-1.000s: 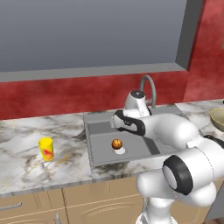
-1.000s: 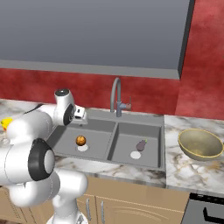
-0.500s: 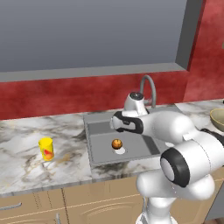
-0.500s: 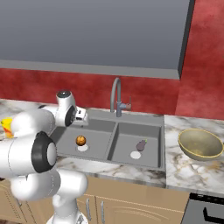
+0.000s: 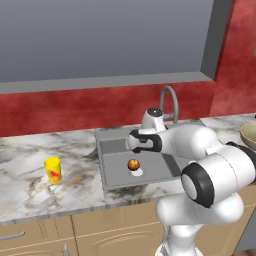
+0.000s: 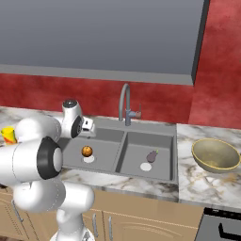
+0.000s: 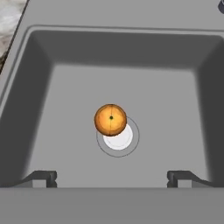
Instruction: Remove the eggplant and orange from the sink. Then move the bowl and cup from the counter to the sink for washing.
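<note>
Looking from the left base view, the orange (image 5: 133, 164) sits in the left basin of the sink (image 5: 112, 172), on the edge of that basin's white drain (image 5: 137, 172), while the white arm (image 5: 192, 142) reaches over the sink with its hand above the basin; the yellow cup (image 5: 52, 170) stands on the marble tabletop (image 5: 30, 175) well to the left of the sink, and the rim of the bowl (image 5: 248, 136) shows at the right edge. From the right base view, the orange (image 6: 87, 151) lies in the left basin, a small dark eggplant (image 6: 152, 156) lies in the right basin beside its own drain, the curved tap (image 6: 125, 103) rises behind the divider, the bowl (image 6: 216, 154) rests on the tabletop right of the sink, and the cup (image 6: 7, 134) peeks out behind the arm at the left. In the hand view, the fingers (image 7: 113, 177) stand spread wide and empty, with the orange (image 7: 110, 119) between and beyond them, apart from both, overlapping the drain (image 7: 118, 136).
</note>
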{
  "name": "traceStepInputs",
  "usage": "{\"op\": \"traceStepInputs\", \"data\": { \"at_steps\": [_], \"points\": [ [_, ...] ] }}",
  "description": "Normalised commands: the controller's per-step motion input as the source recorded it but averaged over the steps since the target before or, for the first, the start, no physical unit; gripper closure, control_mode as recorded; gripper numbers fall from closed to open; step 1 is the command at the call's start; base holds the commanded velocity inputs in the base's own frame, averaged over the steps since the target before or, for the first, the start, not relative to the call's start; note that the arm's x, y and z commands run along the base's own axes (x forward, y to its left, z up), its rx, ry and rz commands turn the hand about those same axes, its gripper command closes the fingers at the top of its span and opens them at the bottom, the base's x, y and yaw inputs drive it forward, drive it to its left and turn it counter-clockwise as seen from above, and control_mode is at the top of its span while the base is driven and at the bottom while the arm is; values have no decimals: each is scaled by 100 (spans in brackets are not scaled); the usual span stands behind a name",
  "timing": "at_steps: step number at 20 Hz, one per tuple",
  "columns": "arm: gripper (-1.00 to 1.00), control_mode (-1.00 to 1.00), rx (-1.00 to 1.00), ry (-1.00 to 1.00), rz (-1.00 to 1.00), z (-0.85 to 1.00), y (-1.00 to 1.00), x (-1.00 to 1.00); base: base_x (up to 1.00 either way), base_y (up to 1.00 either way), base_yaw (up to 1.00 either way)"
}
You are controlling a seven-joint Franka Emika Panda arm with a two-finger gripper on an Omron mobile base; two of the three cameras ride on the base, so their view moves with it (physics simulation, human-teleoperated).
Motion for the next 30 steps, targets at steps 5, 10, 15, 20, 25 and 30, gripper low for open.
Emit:
{"op": "traceStepInputs", "data": {
  "at_steps": [5,10,15,20,25,30],
  "points": [
    [-100,-100,0,0,0,-15,0,5,0,0,0],
    [-100,-100,0,0,0,-15,0,9,0,0,0],
    [-100,-100,0,0,0,-16,0,11,0,0,0],
    [-100,-100,0,0,0,-16,0,11,0,0,0],
    [-100,-100,0,1,0,-14,2,8,0,0,0],
    [-100,-100,0,2,0,-15,3,7,0,0,0]
  ]
}}
